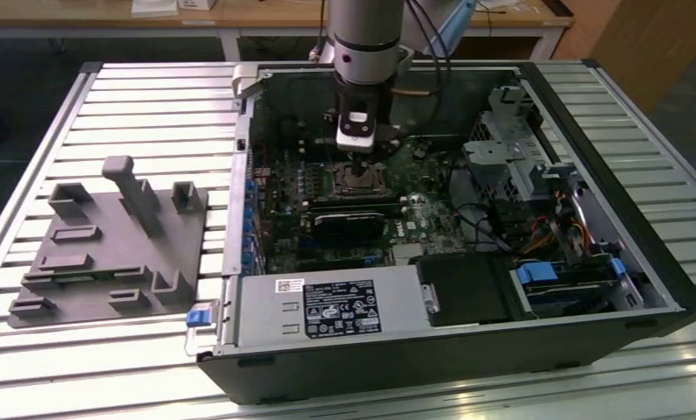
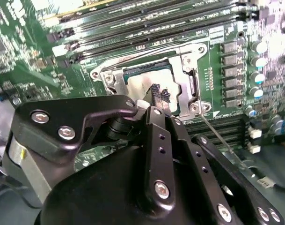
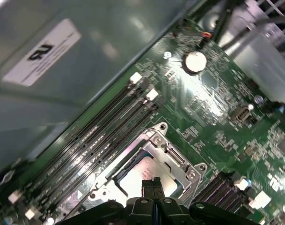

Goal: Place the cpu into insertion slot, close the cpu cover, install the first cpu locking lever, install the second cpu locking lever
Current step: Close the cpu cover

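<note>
Silvery cover (image 2: pixel 188 70) lying flat over cpu (image 2: pixel 138 86). Arm (image 1: pixel 361 35) reaching straight down into case (image 1: pixel 441 372); tool (image 2: pixel 159 95) clenched empty, pointing at cpu face, contact unclear.

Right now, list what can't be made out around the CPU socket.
Second wrist view: the gripper hides part of the cpu and the cpu cover.
First wrist view: the gripper hides the cpu cover's near edge.
Exterior view: the insertion slot is too small for any detail.
</note>
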`<state>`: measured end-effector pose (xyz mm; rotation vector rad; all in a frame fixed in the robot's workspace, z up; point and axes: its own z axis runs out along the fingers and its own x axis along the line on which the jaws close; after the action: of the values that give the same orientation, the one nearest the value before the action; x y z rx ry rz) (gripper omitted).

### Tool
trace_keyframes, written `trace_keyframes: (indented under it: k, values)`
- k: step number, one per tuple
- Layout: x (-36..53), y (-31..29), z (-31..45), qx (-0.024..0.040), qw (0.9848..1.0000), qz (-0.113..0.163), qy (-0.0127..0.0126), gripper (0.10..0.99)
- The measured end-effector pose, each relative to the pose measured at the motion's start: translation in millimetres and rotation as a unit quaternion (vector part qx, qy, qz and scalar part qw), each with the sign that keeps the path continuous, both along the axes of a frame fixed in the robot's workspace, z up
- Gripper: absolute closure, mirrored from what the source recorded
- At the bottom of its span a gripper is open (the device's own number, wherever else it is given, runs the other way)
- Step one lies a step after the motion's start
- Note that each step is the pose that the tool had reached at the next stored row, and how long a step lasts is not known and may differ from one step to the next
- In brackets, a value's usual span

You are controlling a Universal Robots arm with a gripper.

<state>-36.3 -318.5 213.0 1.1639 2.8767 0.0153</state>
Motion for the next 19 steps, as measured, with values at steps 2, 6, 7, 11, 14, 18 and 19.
trace_keyframes:
  k: [2, 6, 7, 11, 14, 18, 19]
  values:
    - [0.0, 0.0, 0.0, 0.0, 0.9998, 0.018, 0.0, 0.98]
    - [0.0, 0.0, 0.0, 0.0, 0.9985, 0.055, 0.0, 0.98]
    - [0.0, 0.0, 0.0, 0.0, 0.998, 0.064, 0.0, 0.98]
    - [0.0, 0.0, 0.0, 0.0, 0.995, 0.1, 0.0, 0.98]
    - [0.0, 0.0, 0.0, 0.0, 0.9919, 0.127, 0.0, 0.98]
    - [0.0, 0.0, -0.1, 0.0, 0.9865, 0.164, 0.0, 0.98]
    - [0.0, 0.0, -0.1, 0.0, 0.985, 0.172, 0.0, 0.98]
